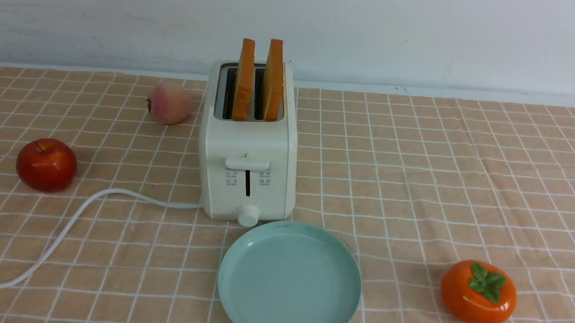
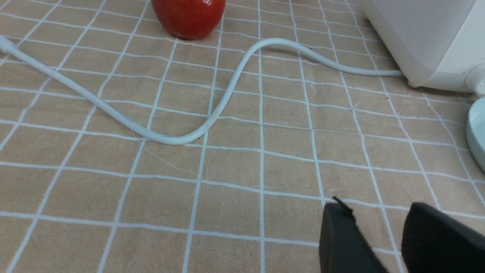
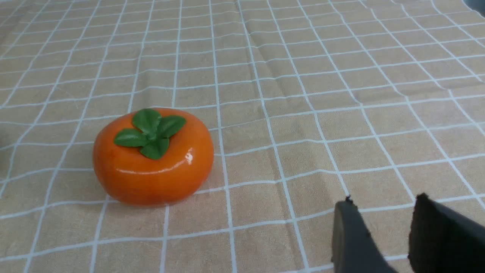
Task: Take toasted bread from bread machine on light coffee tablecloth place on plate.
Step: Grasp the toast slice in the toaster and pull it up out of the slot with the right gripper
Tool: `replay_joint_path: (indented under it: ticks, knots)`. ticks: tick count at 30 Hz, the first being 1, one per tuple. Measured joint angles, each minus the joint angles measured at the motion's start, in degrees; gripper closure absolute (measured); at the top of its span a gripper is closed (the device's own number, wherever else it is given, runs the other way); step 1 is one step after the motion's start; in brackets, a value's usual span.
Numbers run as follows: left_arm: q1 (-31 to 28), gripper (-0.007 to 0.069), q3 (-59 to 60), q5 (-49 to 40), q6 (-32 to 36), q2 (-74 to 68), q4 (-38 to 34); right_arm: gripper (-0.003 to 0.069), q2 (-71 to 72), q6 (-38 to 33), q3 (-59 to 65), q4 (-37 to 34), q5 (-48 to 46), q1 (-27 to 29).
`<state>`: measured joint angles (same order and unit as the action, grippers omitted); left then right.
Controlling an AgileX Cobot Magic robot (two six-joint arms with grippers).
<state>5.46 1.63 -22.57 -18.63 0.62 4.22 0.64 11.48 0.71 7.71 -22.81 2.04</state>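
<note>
Left and right jaws stand parted, empty; we should pinch the left toasted bread (image 1: 244, 79) near its top, lifting straight up.

white-gridded tan tablecloth (image 1: 412, 186), blue-green plate (image 1: 289, 278)

The toasted bread (image 1: 245, 79), two golden slices with orange-brown crusts, stood upright in the slots of the cream-white bread machine (image 1: 247, 150), well apart from both pairs of jaws. The machine sat on the wrinkled light coffee tablecloth (image 1: 413, 176), ahead of the left jaws. The pale blue-green plate (image 1: 289, 278) lay flat just beside its front, nearer those jaws.
</note>
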Motion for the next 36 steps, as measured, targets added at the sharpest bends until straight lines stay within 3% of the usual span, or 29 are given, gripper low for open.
replay_joint_path:
  ticks: [17, 26, 36]
  knots:
    - [0.0, 0.0386, 0.0, 0.0, 0.0, 0.0, 0.0, 0.0419, 0.0, 0.0, 0.0, 0.3, 0.5, 0.0]
    - [0.0, 0.0386, 0.0, 0.0, 0.0, 0.0, 0.0, 0.0419, 0.0, 0.0, 0.2, 6.5, 1.2, 0.0]
    - [0.0, 0.0386, 0.1, 2.4, 0.0, 0.0, 0.0, 0.0419, 0.0, 0.2, 0.6, 6.5, 6.2, 0.0]
